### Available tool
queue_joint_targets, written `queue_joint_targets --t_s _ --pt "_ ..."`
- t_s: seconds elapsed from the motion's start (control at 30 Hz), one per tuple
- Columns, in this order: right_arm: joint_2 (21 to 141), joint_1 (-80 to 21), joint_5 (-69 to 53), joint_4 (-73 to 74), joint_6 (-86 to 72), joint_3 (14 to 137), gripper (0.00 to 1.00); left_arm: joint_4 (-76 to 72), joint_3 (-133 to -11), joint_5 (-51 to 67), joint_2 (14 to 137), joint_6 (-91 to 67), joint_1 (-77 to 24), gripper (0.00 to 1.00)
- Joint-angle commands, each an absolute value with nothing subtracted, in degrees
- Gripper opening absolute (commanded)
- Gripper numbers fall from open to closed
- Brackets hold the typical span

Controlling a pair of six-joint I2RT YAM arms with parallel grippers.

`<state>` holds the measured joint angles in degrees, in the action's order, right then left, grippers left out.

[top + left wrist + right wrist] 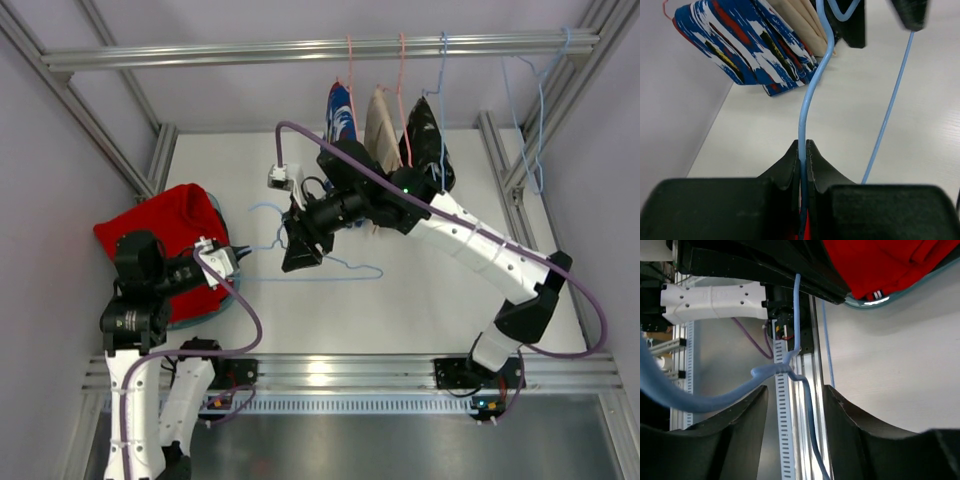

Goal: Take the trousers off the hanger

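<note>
Far left, the red trousers (150, 225) are already off the hanger. They're in a heap on something with a teal rim (205, 308), right under the left arm. In the left wrist view, the left fingers (815, 162) are shut tight on the wire of a blue hanger (801, 125), with a sliver of red showing down between them. From above, that hanger stretches over the white surface (400, 310) between the two arms, with nothing draped on it.

Near the middle of it are the right fingers (740, 430). In the right wrist view they're spread apart. The twisted neck of the hanger runs through the gap, and it doesn't look pinched.

Behind those, three things hang from the top rail (250, 52) side by side: a blue patterned garment (342, 112), a beige one (380, 125), then the black trousers (425, 135). The black pair is folded over its hanger, just above the right arm's forearm in the overhead view.

Further right there's a bare blue hanger (541, 130) on the same rail, well apart from the rest.
</note>
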<state>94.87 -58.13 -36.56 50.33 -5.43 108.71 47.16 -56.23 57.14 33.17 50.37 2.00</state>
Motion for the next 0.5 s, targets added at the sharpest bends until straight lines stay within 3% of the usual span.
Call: queue_joint_targets --t_s 0.0,0.3,0.47 --pt "90.6 -58.8 -33.8 49.0 -3.2 107.5 0.52 46.8 -56.9 56.0 34.3 48.4 1.9 0.0" --pt "76.4 -52.4 -28.0 50.9 1.5 92.9 0.76 37.9 -57.8 59.7 35.9 35.8 1.9 0.0" --pt "71.3 -50.7 -25.1 51.2 4.3 87.9 0.78 38.0 -59.3 64.3 37.6 33.7 2.0 0.0"
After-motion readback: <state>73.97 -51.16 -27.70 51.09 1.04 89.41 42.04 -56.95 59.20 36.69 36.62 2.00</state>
